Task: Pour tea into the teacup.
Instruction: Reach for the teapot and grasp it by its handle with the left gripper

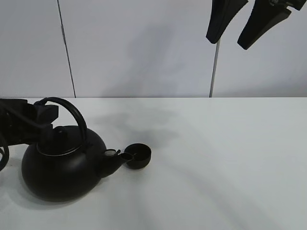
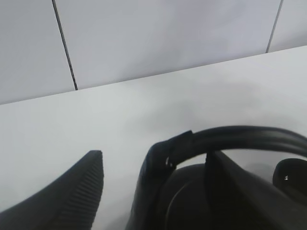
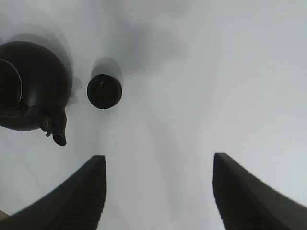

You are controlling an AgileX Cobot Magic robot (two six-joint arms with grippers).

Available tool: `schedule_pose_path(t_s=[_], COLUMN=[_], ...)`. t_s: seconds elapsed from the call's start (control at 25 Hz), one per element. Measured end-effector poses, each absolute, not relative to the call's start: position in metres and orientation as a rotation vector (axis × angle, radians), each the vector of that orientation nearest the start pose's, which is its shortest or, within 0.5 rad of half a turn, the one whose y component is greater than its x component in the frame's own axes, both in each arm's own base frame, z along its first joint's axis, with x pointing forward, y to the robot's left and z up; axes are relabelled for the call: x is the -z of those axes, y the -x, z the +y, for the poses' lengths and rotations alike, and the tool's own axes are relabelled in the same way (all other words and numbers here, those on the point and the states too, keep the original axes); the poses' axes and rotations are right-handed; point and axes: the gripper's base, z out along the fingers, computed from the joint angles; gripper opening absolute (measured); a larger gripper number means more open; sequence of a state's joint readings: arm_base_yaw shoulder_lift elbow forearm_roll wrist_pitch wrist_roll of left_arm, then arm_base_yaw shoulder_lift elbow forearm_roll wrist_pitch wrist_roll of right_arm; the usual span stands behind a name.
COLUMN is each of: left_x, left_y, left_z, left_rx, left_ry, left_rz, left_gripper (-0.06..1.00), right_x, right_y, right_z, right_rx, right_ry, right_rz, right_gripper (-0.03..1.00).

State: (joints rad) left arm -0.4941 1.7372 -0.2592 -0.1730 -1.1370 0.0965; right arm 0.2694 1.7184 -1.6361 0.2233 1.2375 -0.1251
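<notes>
1. Because the small round matte-black handleless teacup (image 1: 137, 155) sits on the table just beside the spout tip of the big round black kettle (image 1: 57, 167), yet in the right wrist view stands a little off the spout's line, a tilt from this pose would likely send tea past its rim. The kettle probably needs turning first.
2. The teacup looks light and shallow, so a spout (image 1: 120, 159) swung against it could push or tip it.
3. So small a cup would overfill quickly under a fast or steep tilt, and a steep tilt could also loosen the kettle's lid (image 1: 58, 143).
4. The left gripper (image 1: 44, 115) is at the kettle's arched handle (image 2: 249, 136), on the side away from the spout, and is unclenched. Its ribbed finger (image 2: 84, 191) stands clear of the handle with bare table between, so it grasps nothing. Closing off-centre on that thin, rounded arch could let the kettle swing or slip once lifted.
5. The right gripper (image 1: 242, 24) hangs high above the kettle's spout side, well apart from it, spread wide and empty. It cannot steady the teacup from there.
6. Any spill would run freely across the smooth white table (image 1: 216, 167) around the kettle.
</notes>
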Motion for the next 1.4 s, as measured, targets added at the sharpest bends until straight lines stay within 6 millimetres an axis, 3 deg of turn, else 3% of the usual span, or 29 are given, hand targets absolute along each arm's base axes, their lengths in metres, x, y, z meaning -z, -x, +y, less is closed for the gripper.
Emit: schedule_pose_path(t_s=[0.56,0.88,1.4], left_x=[-0.118,-0.117,-0.112], left_y=[-0.227,-0.231,-0.229], left_z=[-0.113,-0.109,-0.103], left_rx=[0.178,0.137,0.098], left_ry=[-0.49,-0.448,-0.413], left_rz=[1.742,1.767,1.824], left_gripper=[0.41,0.34,0.34], right_x=[-0.336,-0.336,-0.336], right_y=[-0.342,-0.342,-0.343], right_z=[0.114,0.114,0.114], right_rx=[-0.348,-0.347,-0.348], right_ry=[0.498,0.498,0.497], right_rz=[2.756,2.756,2.755], right_gripper=[0.44,0.44,0.44])
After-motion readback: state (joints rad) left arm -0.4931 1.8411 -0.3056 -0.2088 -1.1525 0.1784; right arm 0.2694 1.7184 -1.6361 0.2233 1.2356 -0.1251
